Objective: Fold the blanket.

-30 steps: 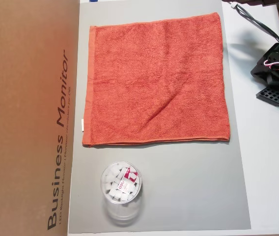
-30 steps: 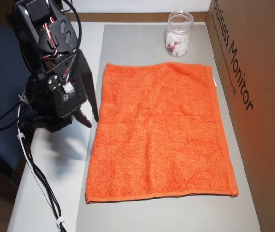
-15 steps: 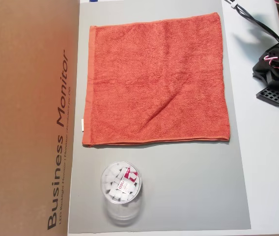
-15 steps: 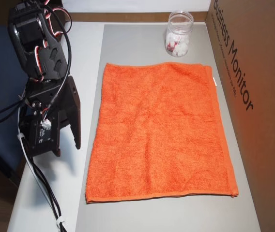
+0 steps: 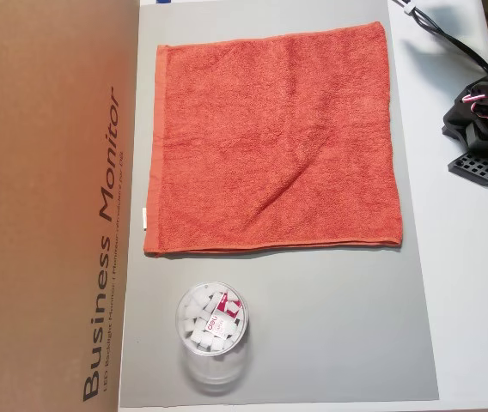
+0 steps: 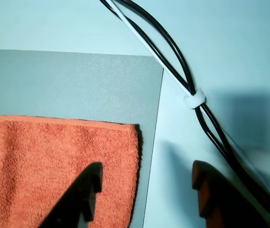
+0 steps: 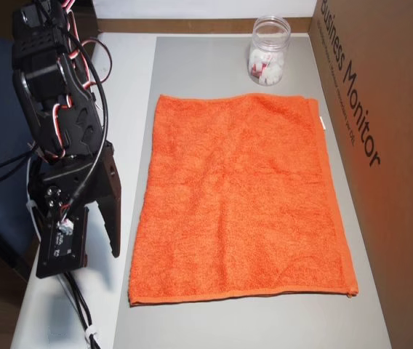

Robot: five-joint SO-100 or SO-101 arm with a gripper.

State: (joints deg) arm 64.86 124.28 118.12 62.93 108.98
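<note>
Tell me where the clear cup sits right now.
In an overhead view the clear cup stands on the grey mat, just below the blanket, beside the cardboard box at left.

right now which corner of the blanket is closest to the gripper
The blanket corner seen in the wrist view, beside the mat's edge near the cable bundle. The open gripper hovers over it; the other three corners lie out of that view.

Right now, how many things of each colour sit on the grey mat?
Orange-red: 1, the towel
Clear: 1, the jar, holding white pieces
Total: 2
The brown box lies along the mat's edge, not counted.
</note>
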